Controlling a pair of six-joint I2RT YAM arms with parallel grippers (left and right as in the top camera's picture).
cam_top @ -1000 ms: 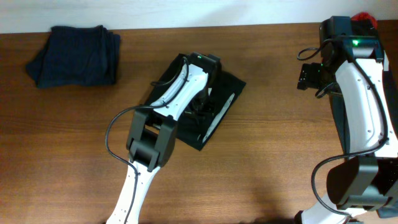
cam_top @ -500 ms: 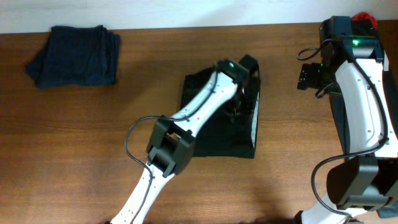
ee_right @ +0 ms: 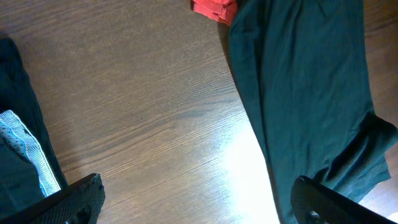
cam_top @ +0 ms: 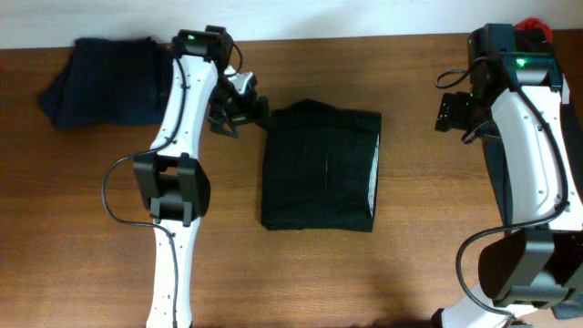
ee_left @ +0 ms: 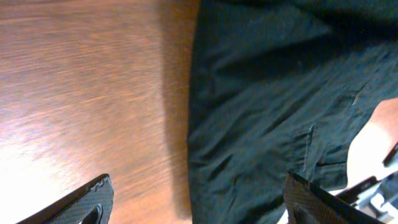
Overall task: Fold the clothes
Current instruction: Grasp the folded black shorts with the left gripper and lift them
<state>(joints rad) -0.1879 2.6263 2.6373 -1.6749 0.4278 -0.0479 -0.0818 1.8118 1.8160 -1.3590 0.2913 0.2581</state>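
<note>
A folded black garment (cam_top: 314,169) lies flat at mid table, a pale inner edge (cam_top: 373,178) showing along its right side. A navy blue garment (cam_top: 105,82) sits folded at the far left. My left gripper (cam_top: 248,107) hovers open just off the black garment's upper left corner, holding nothing. In the left wrist view its fingers (ee_left: 81,202) stand wide apart over wood and the dark fabric (ee_left: 280,93). My right gripper (cam_top: 451,109) is open and empty at the far right. Its wrist view shows another dark garment (ee_right: 298,81) with a red part (ee_right: 214,7).
The wooden table (cam_top: 410,264) runs to a pale wall at the back. The right arm's base stands over dark cloth (cam_top: 494,169) at the right edge. A red scrap (cam_top: 536,25) shows in the far right corner.
My left gripper opened and let go of the black garment, then swung up and left off it. The garment now lies square at mid table. The right arm has not moved.
</note>
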